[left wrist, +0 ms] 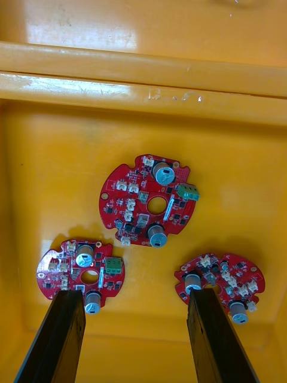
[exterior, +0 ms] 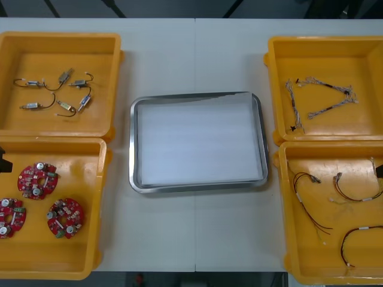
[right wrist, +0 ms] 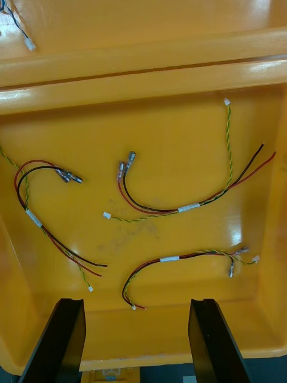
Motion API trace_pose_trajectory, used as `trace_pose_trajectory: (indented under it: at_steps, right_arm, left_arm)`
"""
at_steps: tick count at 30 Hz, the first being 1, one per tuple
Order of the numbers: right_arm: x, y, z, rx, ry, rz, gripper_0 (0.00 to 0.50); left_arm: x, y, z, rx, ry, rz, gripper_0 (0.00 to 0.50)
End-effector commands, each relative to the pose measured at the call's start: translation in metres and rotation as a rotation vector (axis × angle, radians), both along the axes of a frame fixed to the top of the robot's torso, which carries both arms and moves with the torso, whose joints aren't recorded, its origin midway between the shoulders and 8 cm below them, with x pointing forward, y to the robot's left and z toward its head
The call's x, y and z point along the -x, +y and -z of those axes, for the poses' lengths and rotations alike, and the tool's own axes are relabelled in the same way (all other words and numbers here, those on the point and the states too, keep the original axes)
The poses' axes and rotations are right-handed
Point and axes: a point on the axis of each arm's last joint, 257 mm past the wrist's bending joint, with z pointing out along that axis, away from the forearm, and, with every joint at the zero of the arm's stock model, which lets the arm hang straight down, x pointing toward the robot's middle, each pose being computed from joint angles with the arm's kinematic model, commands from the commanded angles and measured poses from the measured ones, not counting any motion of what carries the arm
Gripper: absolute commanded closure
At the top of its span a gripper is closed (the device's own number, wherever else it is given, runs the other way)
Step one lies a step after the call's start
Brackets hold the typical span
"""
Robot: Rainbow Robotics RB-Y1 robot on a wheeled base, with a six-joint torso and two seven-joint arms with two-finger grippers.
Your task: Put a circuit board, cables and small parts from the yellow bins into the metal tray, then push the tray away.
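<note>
The metal tray (exterior: 135, 143), white inside, lies in the middle of the table with nothing in it. Three round red circuit boards (exterior: 37, 180) (left wrist: 149, 199) lie in the near left yellow bin (exterior: 100, 197). My left gripper (left wrist: 136, 341) hangs open above them, its fingers (left wrist: 60, 341) straddling the gap between the two nearer boards. Red, black and yellow cables (exterior: 308, 197) (right wrist: 179, 203) lie in the near right yellow bin (exterior: 286, 209). Over that bin's near wall my right gripper (right wrist: 136, 341) is open, with nothing between its fingers (right wrist: 215, 341).
The far left yellow bin (exterior: 116, 78) holds several small metal parts (exterior: 60, 92). Twisted blue and white cables (exterior: 317, 98) lie in the far right yellow bin (exterior: 272, 84). Bare table surrounds the tray, with room beyond its far edge.
</note>
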Motion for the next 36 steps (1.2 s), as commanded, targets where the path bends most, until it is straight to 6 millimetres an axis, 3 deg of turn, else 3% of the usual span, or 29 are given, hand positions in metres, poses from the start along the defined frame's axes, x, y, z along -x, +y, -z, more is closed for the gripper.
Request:
trace_pose_trajectory:
  at_steps: [1, 36]
  right_arm:
    - [0.0025, -0.0128, -0.0150, 0.046, -0.023, 0.009, 0.000]
    - [0.0025, -0.0128, -0.0150, 0.046, -0.023, 0.009, 0.000]
  left_arm:
    - [-0.0052, 0.0094, -0.0126, -0.067, -0.019, 0.056, 0.000]
    - [-0.0052, 0.0094, -0.0126, -0.067, -0.019, 0.056, 0.000]
